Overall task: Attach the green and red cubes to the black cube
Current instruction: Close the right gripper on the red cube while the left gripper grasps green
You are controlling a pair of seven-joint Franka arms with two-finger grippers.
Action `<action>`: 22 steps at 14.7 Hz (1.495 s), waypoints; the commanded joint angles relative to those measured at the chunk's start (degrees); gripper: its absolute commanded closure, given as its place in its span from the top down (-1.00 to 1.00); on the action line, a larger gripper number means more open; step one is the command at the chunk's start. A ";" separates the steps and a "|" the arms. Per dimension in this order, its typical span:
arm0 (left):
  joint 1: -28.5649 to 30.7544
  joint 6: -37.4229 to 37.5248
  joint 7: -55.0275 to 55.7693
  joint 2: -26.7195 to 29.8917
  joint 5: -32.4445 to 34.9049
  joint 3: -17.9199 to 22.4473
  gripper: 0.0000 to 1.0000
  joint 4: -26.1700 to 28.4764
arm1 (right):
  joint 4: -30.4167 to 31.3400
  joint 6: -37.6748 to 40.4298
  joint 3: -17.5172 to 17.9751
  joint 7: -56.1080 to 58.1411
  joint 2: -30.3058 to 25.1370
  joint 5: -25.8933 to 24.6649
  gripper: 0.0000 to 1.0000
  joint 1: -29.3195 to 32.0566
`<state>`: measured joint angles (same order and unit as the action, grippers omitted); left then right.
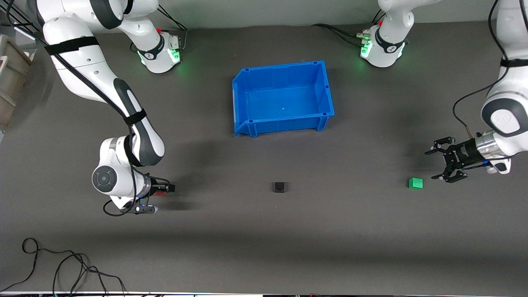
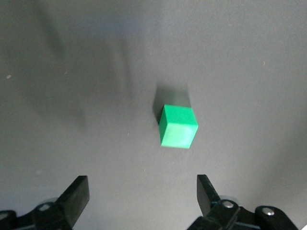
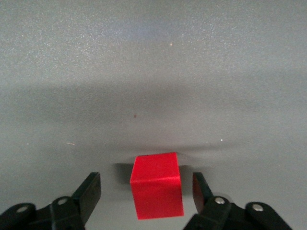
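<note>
The black cube (image 1: 280,187) sits on the grey table, nearer the front camera than the blue bin. The green cube (image 1: 416,183) lies toward the left arm's end of the table. My left gripper (image 1: 432,165) is open beside it, not touching. In the left wrist view the green cube (image 2: 178,127) lies ahead of the open left gripper (image 2: 142,194), outside the jaws. The red cube (image 3: 157,184) rests on the table toward the right arm's end. My right gripper (image 1: 165,188) is low around it. In the right wrist view this gripper (image 3: 146,191) is open, with gaps on both sides of the cube.
An open blue bin (image 1: 326,88) stands at mid-table, nearer the robots' bases than the black cube. Loose black cables (image 1: 62,268) lie on the table at the front edge, toward the right arm's end. A beige box (image 1: 10,78) sits off that end.
</note>
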<state>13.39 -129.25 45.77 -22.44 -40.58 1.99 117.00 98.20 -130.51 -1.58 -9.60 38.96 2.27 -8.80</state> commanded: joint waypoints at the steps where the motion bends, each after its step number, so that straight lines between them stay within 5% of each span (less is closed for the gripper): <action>1: -0.64 -1.88 -2.70 -4.18 -3.18 -0.40 1.00 -3.08 | 0.24 -1.23 -0.09 -1.30 0.15 -0.51 0.57 -0.16; 14: -0.47 -4.08 -6.92 -11.74 -3.71 -1.46 1.00 -8.10 | -0.12 -2.37 -0.17 -1.21 0.77 -0.51 0.42 0.10; 17: -0.38 -4.08 -8.51 -12.36 -3.71 -1.46 0.97 -8.28 | 0.06 -3.17 -0.17 -1.21 1.12 -0.60 0.03 0.10; 18: -0.29 -4.08 -8.60 -12.45 -3.71 -1.46 0.79 -8.37 | 0.06 -3.17 -0.17 -1.21 1.12 -0.60 -0.02 0.10; 20: -0.21 -4.08 -8.60 -12.45 -3.71 -1.46 -0.07 -8.37 | 0.06 -3.17 -0.17 -1.21 1.12 -0.60 -0.07 0.10; 22: -0.21 -4.08 -8.68 -12.45 -3.71 -1.55 -0.73 -8.37 | -0.03 -3.17 -0.17 -1.21 1.12 -0.60 -0.07 0.10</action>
<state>13.22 -133.27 38.38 -34.64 -43.29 0.40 109.18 98.21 -132.74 -1.77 -9.64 39.91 2.27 -8.62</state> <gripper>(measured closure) 0.383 0.537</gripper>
